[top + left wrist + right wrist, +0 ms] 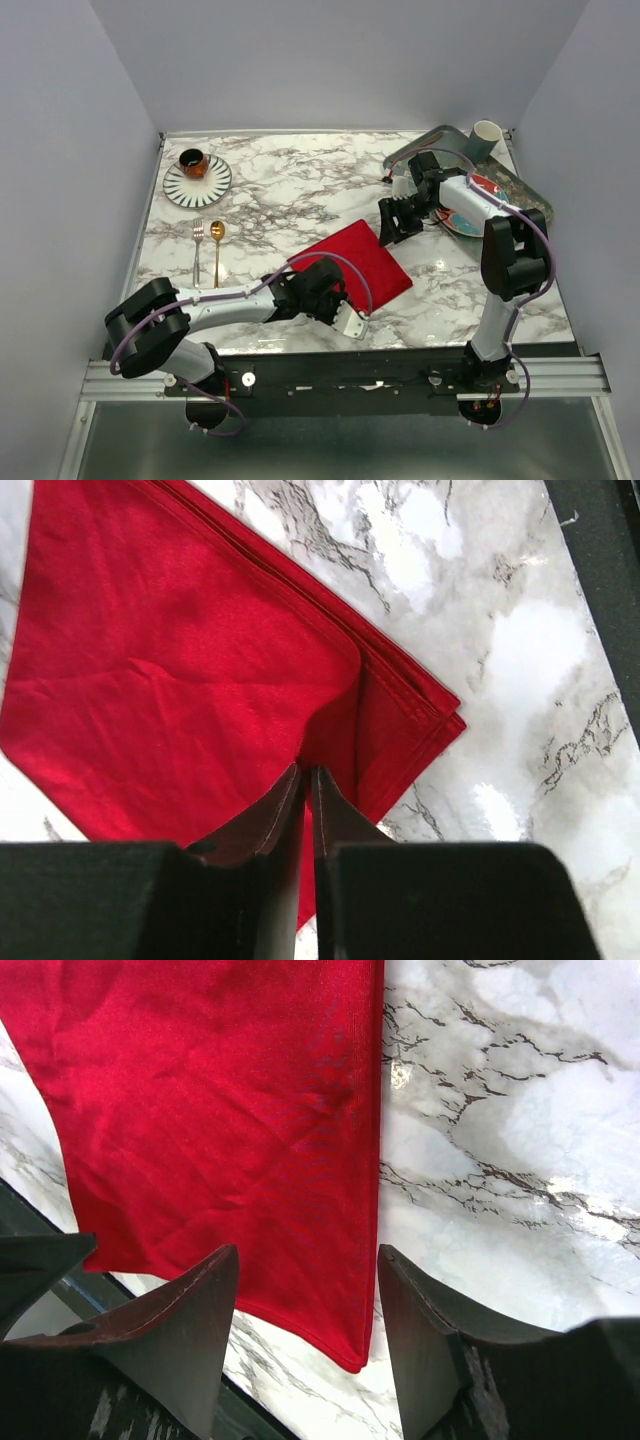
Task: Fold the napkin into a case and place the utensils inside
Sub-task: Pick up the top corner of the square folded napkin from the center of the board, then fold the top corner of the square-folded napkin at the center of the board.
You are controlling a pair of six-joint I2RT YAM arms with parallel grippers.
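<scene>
Where the marble table (pixel 300 190) nears the arm bases, the napkin (pixel 362 255) is laid flat as a folded red square, turned corner-on and set just right of the middle. Stacked layers are seen along its edges in the left wrist view.

The left arm (pixel 230 305) is kept low, with its elbow pushed out toward the near left corner and its forearm stretched rightward along the near edge of the table. The left gripper (pixel 328 290) is brought down onto the napkin's near left side. Its jaws are drawn almost together, only a thin slit being left between them, and a raised ridge of the top layer is pinched at their tips.

The right arm (pixel 515 255) is raised from its base at the near right, bent sharply at a high elbow, and its forearm is directed leftward and down. The right gripper (pixel 388 228) is held at the napkin's far right edge. Its jaws are spread well apart, astride the cloth's edge: red fabric is seen below one, bare marble below the other. Whether the cloth is touched cannot be told.

The fork (pixel 198 248) and the gold spoon (pixel 217 248) are laid side by side on the left of the table, fork leftmost, heads pointing far, well apart from the napkin.
</scene>
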